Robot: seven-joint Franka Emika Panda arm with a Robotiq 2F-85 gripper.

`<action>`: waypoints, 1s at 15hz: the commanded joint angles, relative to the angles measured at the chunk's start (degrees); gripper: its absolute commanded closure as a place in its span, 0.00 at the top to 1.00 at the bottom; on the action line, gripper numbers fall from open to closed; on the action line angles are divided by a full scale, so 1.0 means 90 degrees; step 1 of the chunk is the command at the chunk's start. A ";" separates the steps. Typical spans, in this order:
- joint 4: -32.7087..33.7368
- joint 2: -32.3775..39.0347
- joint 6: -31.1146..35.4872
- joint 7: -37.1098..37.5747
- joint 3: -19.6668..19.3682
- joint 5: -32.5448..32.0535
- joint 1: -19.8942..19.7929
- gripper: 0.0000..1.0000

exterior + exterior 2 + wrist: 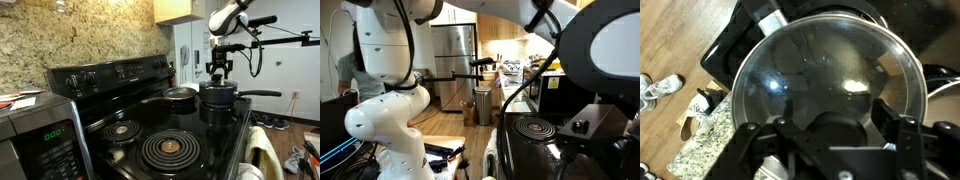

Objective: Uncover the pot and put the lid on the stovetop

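A: Gripper (218,73) – where was it, and in what state?
B: Right above the pot (218,102), fingers pointing down, tips at the lid (218,87). In the wrist view the gripper's jaws stood spread wide either side of a dark lump at the lid's centre, prob. the knob. So not clamped on anything, as far as I could see. Contact w/ the knob: couldn't tell.
A: Lid position?
B: Flat on the pot, covering it. See-through glass w/ a thin rim; the lid (820,70) filled most of the wrist view.
A: And the pot's place on the stovetop (208,132)?
B: In an exterior view, on the burner at the far front corner, i.e. by the front edge, opp. the knob panel. Its long handle (262,93) stuck out past that front edge.
A: Anything else on top?
B: Frying pan (180,96) just beside the pot, at the far corner by the knob panel. Nearer the camera, a small coil burner (122,130) and a large coil burner (168,148). Microwave (35,140) sat off the near back corner, green display lit.
A: Other cam?
B: Just one coil (532,127) near a stovetop corner, plus the white arm (385,115) beside the range. A blurred dark shape hid pot and lid there.
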 commanded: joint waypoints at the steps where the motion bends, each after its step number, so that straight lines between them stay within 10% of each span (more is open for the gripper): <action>1: -0.0091 -0.0029 0.0186 -0.0414 0.0054 0.0188 -0.0095 0.49; 11: -0.0083 -0.0013 0.0162 -0.0703 0.0080 0.0233 -0.0070 0.00; 15: -0.0153 -0.0122 0.0233 -0.0852 0.0102 0.0161 -0.0058 0.02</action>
